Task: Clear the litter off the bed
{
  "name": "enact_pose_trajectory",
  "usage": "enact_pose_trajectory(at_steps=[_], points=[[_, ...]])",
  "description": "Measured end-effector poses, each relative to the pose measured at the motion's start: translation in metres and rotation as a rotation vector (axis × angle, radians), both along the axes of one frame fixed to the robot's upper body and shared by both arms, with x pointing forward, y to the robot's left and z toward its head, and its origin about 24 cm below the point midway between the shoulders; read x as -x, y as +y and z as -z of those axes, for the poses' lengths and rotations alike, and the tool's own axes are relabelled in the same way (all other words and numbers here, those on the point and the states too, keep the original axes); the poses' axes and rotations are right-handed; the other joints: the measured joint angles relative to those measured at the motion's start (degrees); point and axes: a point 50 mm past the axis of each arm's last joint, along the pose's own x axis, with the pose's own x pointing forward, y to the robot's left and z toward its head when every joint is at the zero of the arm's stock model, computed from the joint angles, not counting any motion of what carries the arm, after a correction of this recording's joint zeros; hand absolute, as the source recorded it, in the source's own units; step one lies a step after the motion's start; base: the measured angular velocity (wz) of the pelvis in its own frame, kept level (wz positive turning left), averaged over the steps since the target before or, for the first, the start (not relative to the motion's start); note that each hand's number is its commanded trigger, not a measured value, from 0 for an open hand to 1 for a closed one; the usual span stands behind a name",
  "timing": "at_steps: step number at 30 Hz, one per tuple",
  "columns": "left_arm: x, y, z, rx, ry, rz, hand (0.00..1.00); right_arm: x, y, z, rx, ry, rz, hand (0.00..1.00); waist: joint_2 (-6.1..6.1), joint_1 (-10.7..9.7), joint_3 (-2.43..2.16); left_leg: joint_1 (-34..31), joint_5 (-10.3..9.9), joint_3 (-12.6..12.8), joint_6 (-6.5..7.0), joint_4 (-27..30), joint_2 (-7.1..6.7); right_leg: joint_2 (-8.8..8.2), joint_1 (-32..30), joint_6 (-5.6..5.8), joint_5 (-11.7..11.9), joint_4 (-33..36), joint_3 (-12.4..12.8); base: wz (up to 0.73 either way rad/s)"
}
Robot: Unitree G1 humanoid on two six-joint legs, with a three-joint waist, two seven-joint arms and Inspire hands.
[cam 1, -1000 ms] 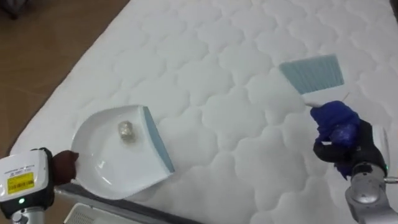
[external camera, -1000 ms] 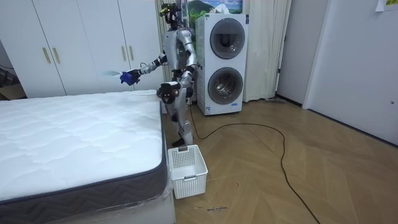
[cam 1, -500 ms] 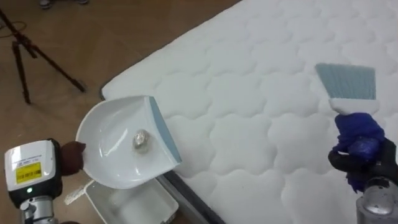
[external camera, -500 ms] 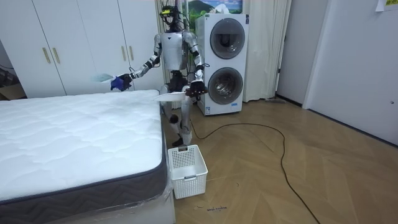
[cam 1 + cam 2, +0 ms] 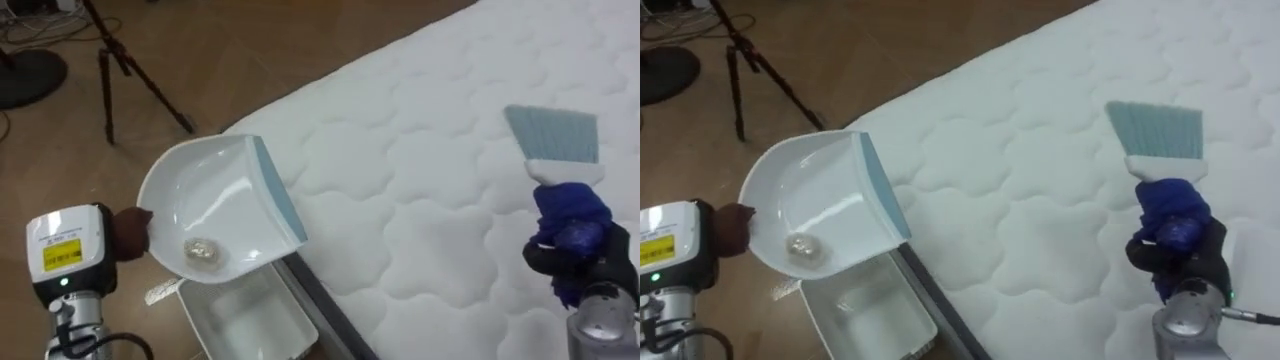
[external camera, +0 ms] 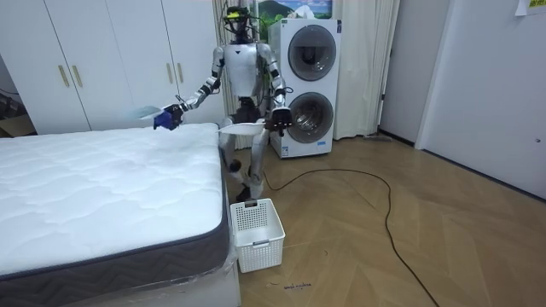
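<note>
Step in hand: the dump. Your left hand [image 5: 128, 232] is clamped on the handle end of the white plastic dustpan [image 5: 218, 190]. It holds the pan in the air just beside the bed's edge, out over the wooden floor [image 5: 250, 60].

The load is one small crumpled grey-white lump [image 5: 200, 250], and it sits deep in the dustpan on the handle side.

Your right hand [image 5: 595, 262] is wrapped round the blue handle of the hand brush with pale blue bristles [image 5: 553, 135]. The bristles point away from you, over the white quilted mattress [image 5: 430, 220]. I can't tell if they touch it.

Next move: the white lattice-walled plastic basket [image 5: 235, 325] sits on the floor against the bed's side, below the pan.
- **Alignment:** In the eye views the pan overlaps the basket's rim. I can't tell if it's squarely over, so centre it first.
- **Tilt:** Tip it lip-down after that. The lump is at the wrong end, so expect to need a steep tilt. It looks light and rounded and should roll on the slick plastic.

Materials:
- **Dustpan:** Glossy smooth scoop with a rounded back. The straight front has a grey-blue rubbery lip.
- **Mattress:** Soft and matte, stitched in cloud-shaped puffs. The seams could trap crumbs.
- **Basket:** Rigid and rectangular. Fine bits may slip through the openwork walls.

A black tripod [image 5: 135, 75] stands on the floor, well apart from the pan.
</note>
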Motion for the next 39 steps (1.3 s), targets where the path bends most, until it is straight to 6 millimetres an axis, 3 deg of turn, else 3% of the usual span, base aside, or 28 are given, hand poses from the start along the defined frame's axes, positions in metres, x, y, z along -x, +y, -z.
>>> enact_pose_trajectory(at_steps=[1,2,3,4,5,6,7,8,9,11,12,14,15,16,17,18,19,20,21,24,26,27,33,35,37,39], points=[[0.000,0.000,-0.001,-0.002,-0.003,0.001,1.00,0.002,0.002,0.002,0.002,0.009,-0.004,0.00,0.35,-1.1,0.02,0.3,0.4,-2.9,-0.17,-0.8,-0.60,2.05,-0.7,-0.02,0.0,-1.3,1.4,0.73],[-0.001,0.001,-0.003,-0.006,-0.009,0.006,1.00,0.007,0.004,0.007,-0.003,0.026,-0.001,0.00,0.43,-2.8,0.00,1.8,2.3,-9.6,-0.89,-3.9,-2.47,5.48,-2.4,-0.37,0.3,-4.4,4.6,0.93],[-0.002,0.001,-0.003,-0.003,-0.008,0.010,1.00,0.011,0.006,0.010,-0.007,0.038,0.014,0.00,0.37,-4.4,0.14,4.3,5.6,-17.2,-3.70,-8.4,-4.40,8.63,-4.1,-1.38,1.3,-8.9,7.3,0.86],[-0.001,0.001,-0.002,0.002,-0.001,0.009,1.00,0.012,0.008,0.011,-0.009,0.043,0.022,0.00,-0.37,-5.4,-0.01,5.9,8.1,-21.4,-7.68,-11.4,-5.38,9.35,-4.7,-2.11,2.5,-11.8,8.5,0.96],[-0.003,0.005,-0.006,0.002,-0.005,0.011,1.00,0.007,0.013,0.009,-0.020,0.021,0.023,0.00,-2.91,-8.6,0.56,4.0,5.1,-15.2,-6.84,-5.4,-3.76,7.31,-5.4,-1.33,5.4,-15.3,8.5,0.94],[-0.006,0.007,-0.011,-0.004,-0.017,0.024,1.00,0.005,0.014,0.006,-0.019,-0.001,0.027,0.00,-3.04,-9.4,0.89,1.6,0.7,-8.4,-4.94,1.5,-0.02,6.53,-6.1,0.53,6.3,-14.6,8.8,1.03],[-0.014,0.005,-0.016,-0.006,-0.032,0.061,1.00,0.005,0.010,0.001,-0.002,-0.029,0.055,0.00,-1.95,-9.0,1.11,-2.2,-5.9,-10.4,-2.61,9.3,0.22,7.94,-8.4,3.17,7.1,-10.5,11.4,0.47],[-0.011,0.003,-0.013,-0.001,-0.016,0.074,1.00,0.006,0.009,0.002,-0.004,-0.028,0.063,0.00,-2.79,-7.4,0.78,-2.8,-6.2,-15.6,-1.83,10.8,-2.58,7.64,-8.8,2.41,8.7,-8.4,11.9,0.29],[-0.008,0.002,-0.010,-0.001,0.001,0.079,1.00,0.007,0.009,0.002,0.003,-0.023,0.062,0.00,-2.74,-7.5,0.79,-2.5,-5.5,-17.9,-1.79,10.0,-3.55,7.64,-7.9,2.22,9.6,-8.9,11.9,0.56],[-0.008,-0.003,-0.006,-0.010,0.029,0.100,1.00,0.020,0.001,0.008,0.016,0.014,0.098,0.00,-2.77,-6.6,0.74,-0.5,-2.5,-25.7,-2.66,5.0,-6.86,8.25,-5.2,1.90,10.4,-13.8,13.2,1.17],[-0.008,-0.004,-0.006,-0.013,0.029,0.093,1.00,0.021,-0.001,0.008,0.019,0.019,0.106,0.00,-2.98,-5.1,0.61,-0.1,-1.2,-27.2,-2.81,3.1,-7.30,8.80,-5.5,1.30,10.0,-15.8,15.0,0.87],[-0.007,-0.001,-0.006,-0.030,0.037,0.075,1.00,0.025,-0.002,0.011,0.020,0.035,0.111,0.00,-2.96,-3.4,0.65,0.3,-0.1,-28.6,-3.02,2.1,-7.88,8.49,-6.6,0.56,10.3,-17.0,15.9,0.73],[-0.006,0.001,-0.007,-0.037,0.037,0.063,1.00,0.026,-0.002,0.014,0.013,0.050,0.115,0.00,-3.61,-1.8,0.57,0.1,-0.2,-28.1,-3.11,2.5,-8.85,6.93,-6.9,-0.18,12.0,-17.5,15.8,0.78],[-0.006,0.003,-0.007,-0.038,0.035,0.054,1.00,0.025,-0.002,0.015,0.012,0.052,0.115,0.00,-4.00,-1.6,0.66,-0.6,-0.5,-26.3,-3.14,2.8,-9.06,6.11,-7.0,-0.14,11.1,-17.1,15.7,1.06],[-0.009,0.002,-0.007,-0.030,0.032,0.043,1.00,0.023,-0.005,0.015,0.021,0.059,0.118,0.00,-3.19,-1.8,0.80,-2.8,-0.8,-19.3,-2.72,3.6,-7.20,5.77,-6.9,-0.91,9.5,-15.9,13.1,1.09],[-0.010,0.002,-0.007,-0.029,0.031,0.043,1.00,0.023,-0.006,0.016,0.021,0.068,0.121,0.00,-3.04,-1.9,0.75,-3.8,-1.0,-14.1,-2.47,3.9,-5.58,5.70,-7.1,-1.24,8.8,-15.3,11.7,1.39],[-0.012,0.001,-0.007,-0.026,0.029,0.043,1.00,0.025,-0.006,0.019,0.021,0.086,0.122,0.00,-2.99,-1.7,0.74,-4.9,-1.2,-6.7,-2.15,4.2,-3.01,5.71,-7.5,-1.64,7.3,-13.9,10.2,1.20],[-0.011,0.000,-0.004,-0.022,0.036,0.040,1.00,0.026,-0.008,0.020,0.027,0.101,0.120,0.00,-2.95,-1.6,0.71,-5.5,-1.3,-2.7,-2.01,4.4,-1.86,5.66,-7.9,-1.81,6.0,-13.0,10.2,1.09],[-0.010,-0.001,-0.002,-0.021,0.040,0.039,1.00,0.027,-0.009,0.021,0.030,0.107,0.121,0.00,-2.95,-1.4,0.72,-5.6,-1.3,-1.6,-1.96,4.3,-1.62,5.51,-8.1,-1.85,5.5,-12.3,10.2,0.83],[-0.004,0.006,0.002,-0.037,0.053,0.009,1.00,0.025,-0.006,0.023,0.032,0.123,0.097,0.00,-3.12,-0.1,0.75,-5.9,-1.6,-1.4,-1.90,4.2,-1.90,5.09,-8.4,-1.60,4.4,-11.4,9.0,0.36],[-0.004,0.011,-0.001,-0.057,0.043,0.006,1.00,0.025,-0.003,0.026,0.033,0.139,0.078,0.00,-3.29,-0.4,0.70,-6.6,-1.3,-2.6,-0.65,4.4,-2.53,4.77,-8.6,-1.38,4.3,-11.2,7.9,0.24],[-0.004,0.013,-0.002,-0.064,0.038,0.004,1.00,0.026,-0.003,0.028,0.029,0.147,0.072,0.00,-3.41,-0.3,0.67,-7.0,-1.2,-2.6,0.05,4.6,-2.65,4.57,-9.3,-1.32,4.3,-10.5,8.0,0.14],[-0.011,0.014,-0.005,-0.071,0.032,0.007,1.00,0.032,-0.004,0.035,0.006,0.195,0.064,0.00,-3.41,-0.7,0.70,-7.6,-1.8,-2.4,1.05,5.4,-2.72,3.99,-10.3,-0.99,4.1,-7.4,7.9,-0.02],[-0.017,0.014,-0.009,-0.075,0.016,0.016,1.00,0.037,-0.004,0.040,0.006,0.227,0.069,0.00,-3.09,-0.8,0.86,-8.5,-2.3,-2.5,1.44,6.7,-2.88,3.47,-13.2,-0.25,3.8,-3.3,8.1,0.02],[-0.025,0.012,-0.015,-0.090,0.002,0.040,1.00,0.041,-0.005,0.044,0.010,0.256,0.072,0.00,-2.94,-1.2,0.95,-9.5,-2.6,-3.3,1.45,7.7,-3.72,3.10,-15.9,0.79,3.1,-0.4,9.9,0.14],[-0.037,0.007,-0.021,-0.098,-0.019,0.080,1.00,0.044,-0.005,0.047,0.021,0.278,0.062,0.00,-1.50,-1.7,1.75,-11.3,-2.7,-4.4,1.54,9.2,-4.26,3.21,-20.9,1.92,3.9,-0.7,13.9,0.31]])
